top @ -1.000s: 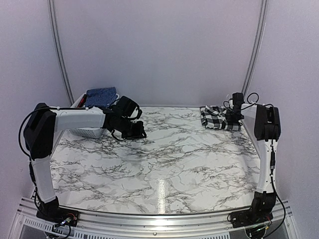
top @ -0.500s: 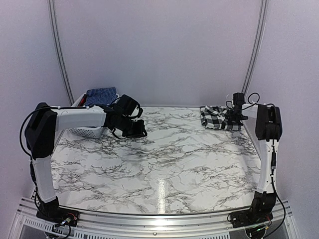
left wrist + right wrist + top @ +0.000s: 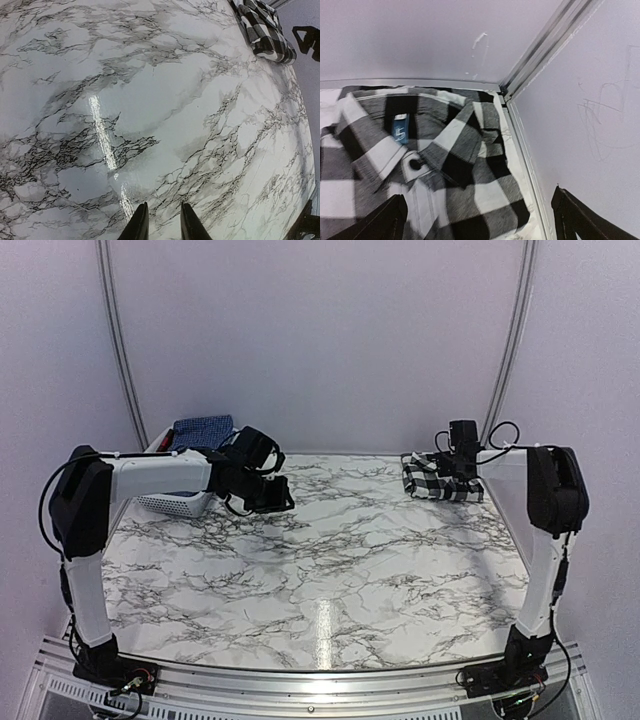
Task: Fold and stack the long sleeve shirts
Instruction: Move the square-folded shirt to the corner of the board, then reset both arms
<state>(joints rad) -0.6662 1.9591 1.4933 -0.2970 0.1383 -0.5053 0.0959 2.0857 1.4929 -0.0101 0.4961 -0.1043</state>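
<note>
Since a second ago the right claw (image 3: 479,200) has let go of the checked shirt (image 3: 445,150) and lifted. It now hangs just above the shirt with its jaws spread wide and empty. The left arm has hardly shifted: it reaches level towards eleven o'clock, and the left claw (image 3: 161,222) hangs low over the bare marble table (image 3: 330,560), its fingers a narrow gap apart and gripping nothing. Beyond it, at eleven o'clock, a white basket (image 3: 175,502) carries the blue shirt (image 3: 203,430). The checked shirt lies folded at one o'clock, tucked into the far right corner. The right arm stands tall with its elbow high.
</note>
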